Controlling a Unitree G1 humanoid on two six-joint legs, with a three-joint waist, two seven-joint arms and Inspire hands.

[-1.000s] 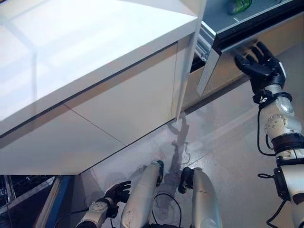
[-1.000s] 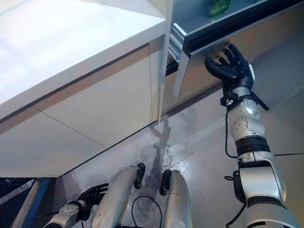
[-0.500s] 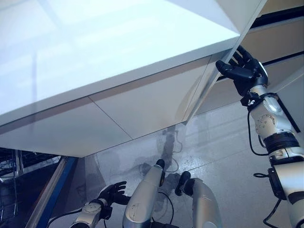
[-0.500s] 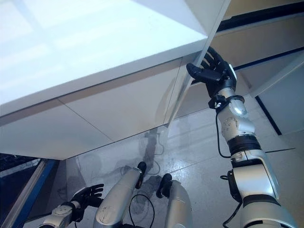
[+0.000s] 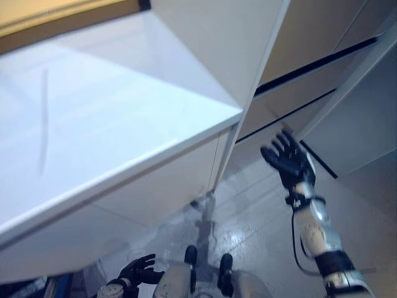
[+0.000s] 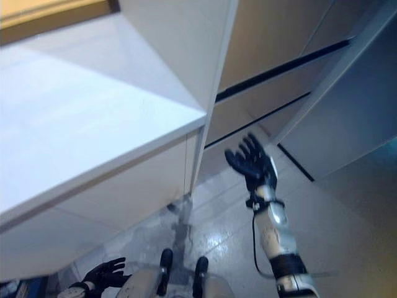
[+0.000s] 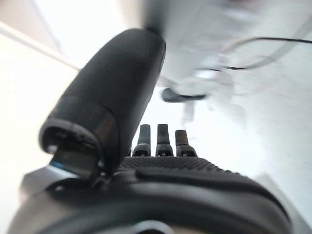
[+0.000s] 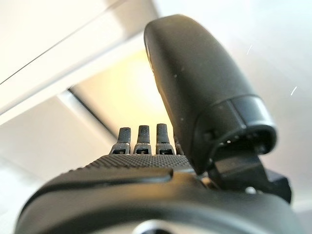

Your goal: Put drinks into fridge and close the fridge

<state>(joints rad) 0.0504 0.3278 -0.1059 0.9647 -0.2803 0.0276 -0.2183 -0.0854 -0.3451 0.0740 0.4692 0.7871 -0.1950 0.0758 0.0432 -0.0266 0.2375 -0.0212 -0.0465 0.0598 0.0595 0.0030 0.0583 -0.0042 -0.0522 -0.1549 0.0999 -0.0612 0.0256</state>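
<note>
No drink shows in any view. The beige fridge drawer front (image 5: 291, 99) lies flush between two thin dark seams, beyond the corner of the white counter. My right hand (image 5: 288, 162) is raised in front of it, apart from it, open with fingers spread and empty. Its own wrist view shows the right hand (image 8: 146, 170) with straight fingers and only pale panels past them. My left hand (image 5: 138, 271) hangs low near the floor, open and empty. The left wrist view shows the same left hand (image 7: 161, 168) with fingers straight over the floor.
A large white counter (image 5: 93, 124) fills the left, with a white upright panel (image 5: 217, 43) at its corner. A pale grey panel (image 5: 360, 118) slants in at the right. Glossy grey floor (image 5: 248, 211) lies below.
A second ago the drawer stood open with a green bottle inside and my right hand on its front. Now it is flush and the hand has come off. The camera has shifted a lot.
</note>
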